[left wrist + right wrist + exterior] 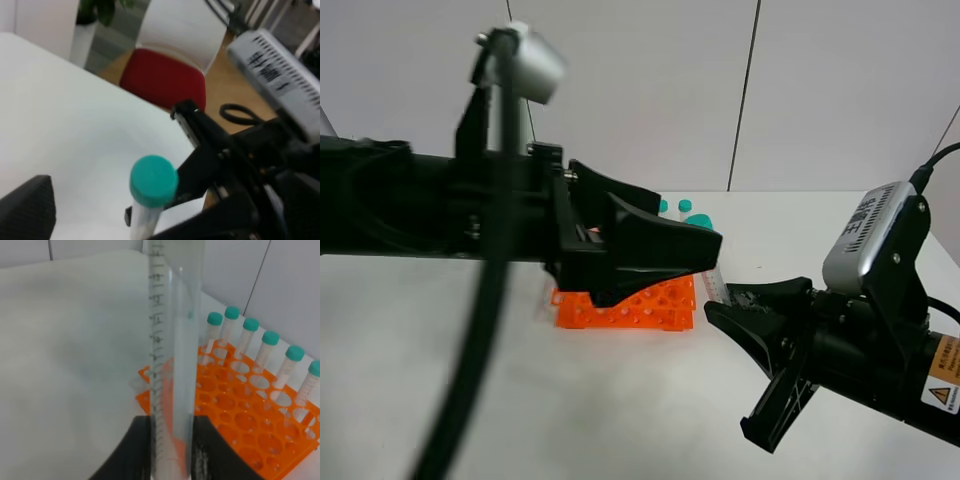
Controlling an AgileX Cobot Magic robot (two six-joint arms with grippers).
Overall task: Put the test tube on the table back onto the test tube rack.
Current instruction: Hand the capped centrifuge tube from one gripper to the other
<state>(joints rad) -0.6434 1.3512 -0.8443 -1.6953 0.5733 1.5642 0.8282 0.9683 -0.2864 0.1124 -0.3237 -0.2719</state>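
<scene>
You have the right end effector partly closed on the slim clear plastic test tube with printed graduations, upright just beside the bright orange plastic holed rack on the white bench, left end effector wide open nearby.

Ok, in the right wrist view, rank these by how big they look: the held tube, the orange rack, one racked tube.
1. Held test tube and test tube rack: too close to rank; the tube looms only because it sits right at the camera.
2. Racked tube: clearly smallest.
</scene>
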